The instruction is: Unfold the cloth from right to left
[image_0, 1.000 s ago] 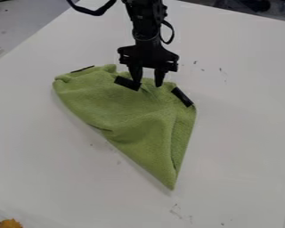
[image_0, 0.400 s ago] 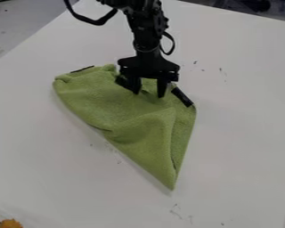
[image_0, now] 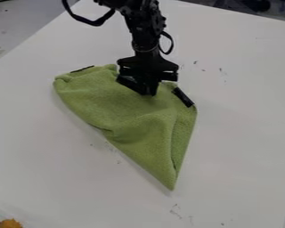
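Worktop [image_0: 240,133]: white, w/ scattered dark marks; grey floor [image_0: 17,20] beyond, upper L. Orange item [image_0: 11,223] at btm L corner. Arm [image_0: 139,26] enters from top edge, hanging down at slight slant. End effector [image_0: 148,92] narrow, tips together at upper part of green cloth [image_0: 130,111]; fabric pinched or not, can't tell. Cloth lies L of ctr, folded, pt. toward btm.

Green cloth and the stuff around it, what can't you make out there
- Camera view: whether the gripper pinches the green cloth; its fingertips cover the spot.
- Camera view: the cloth's inner folds, under its top layer.
- Camera view: the orange thing, cut off by the bottom edge.
- Camera view: what the dark specks on the table are; too small.
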Controlling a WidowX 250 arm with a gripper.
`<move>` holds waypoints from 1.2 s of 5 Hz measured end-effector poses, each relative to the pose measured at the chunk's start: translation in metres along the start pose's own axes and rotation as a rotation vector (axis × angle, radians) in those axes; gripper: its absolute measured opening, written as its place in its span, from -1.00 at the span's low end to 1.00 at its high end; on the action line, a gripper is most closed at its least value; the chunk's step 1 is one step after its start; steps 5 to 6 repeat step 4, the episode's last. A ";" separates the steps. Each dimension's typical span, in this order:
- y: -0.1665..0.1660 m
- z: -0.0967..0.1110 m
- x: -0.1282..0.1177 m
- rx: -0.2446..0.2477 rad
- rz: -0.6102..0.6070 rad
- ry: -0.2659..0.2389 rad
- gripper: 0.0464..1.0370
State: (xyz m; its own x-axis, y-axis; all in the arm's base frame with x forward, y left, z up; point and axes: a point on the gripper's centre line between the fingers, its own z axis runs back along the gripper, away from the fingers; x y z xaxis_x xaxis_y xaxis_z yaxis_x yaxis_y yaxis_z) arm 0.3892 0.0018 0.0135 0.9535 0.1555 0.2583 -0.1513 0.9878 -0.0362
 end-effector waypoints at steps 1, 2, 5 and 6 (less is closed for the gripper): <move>0.001 0.001 0.000 0.008 -0.023 0.005 -0.97; 0.010 0.010 0.004 0.050 -0.059 0.019 -0.99; 0.052 0.097 -0.016 0.276 0.039 -0.056 -0.99; 0.052 0.097 -0.016 0.276 0.039 -0.056 -0.99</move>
